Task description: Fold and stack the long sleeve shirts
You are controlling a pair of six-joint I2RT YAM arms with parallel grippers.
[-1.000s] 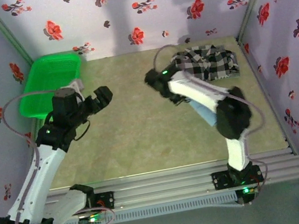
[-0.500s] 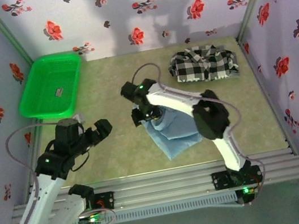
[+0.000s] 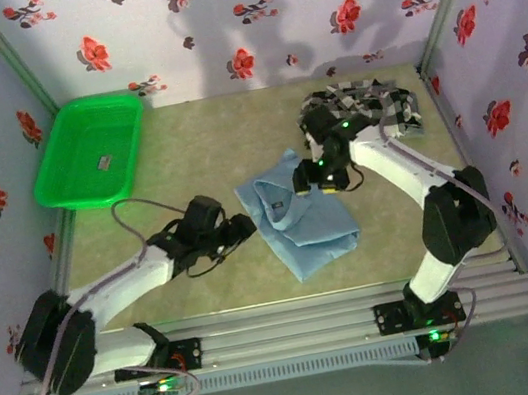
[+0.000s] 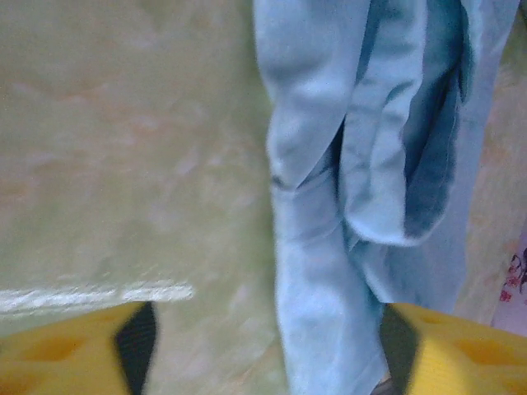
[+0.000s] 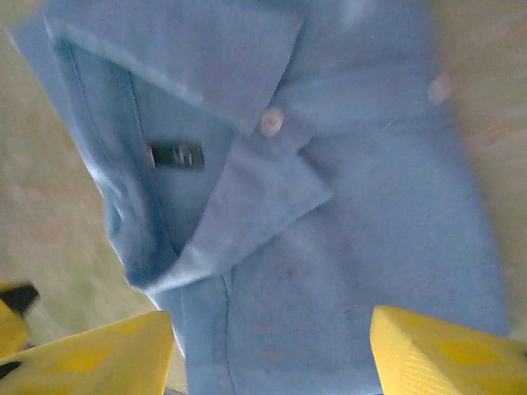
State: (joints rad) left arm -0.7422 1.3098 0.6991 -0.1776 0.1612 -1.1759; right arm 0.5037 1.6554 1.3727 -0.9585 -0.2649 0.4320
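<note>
Blue shirt (image 3: pixel 299 222) in rumpled fold

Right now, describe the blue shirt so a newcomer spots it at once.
On the olive-green table, look just right of centre. A folded bundle lies there: the light blue shirt, collar and button showing. It is plain, unlike the black-and-white checked shirt in the far right corner.

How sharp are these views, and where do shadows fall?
Top external: sharp, with dark shadows on the back wall. Left wrist: smeared, folds of the light blue shirt soft. Right wrist: mild blur at the edges, though the collar button reads clearly.
</note>
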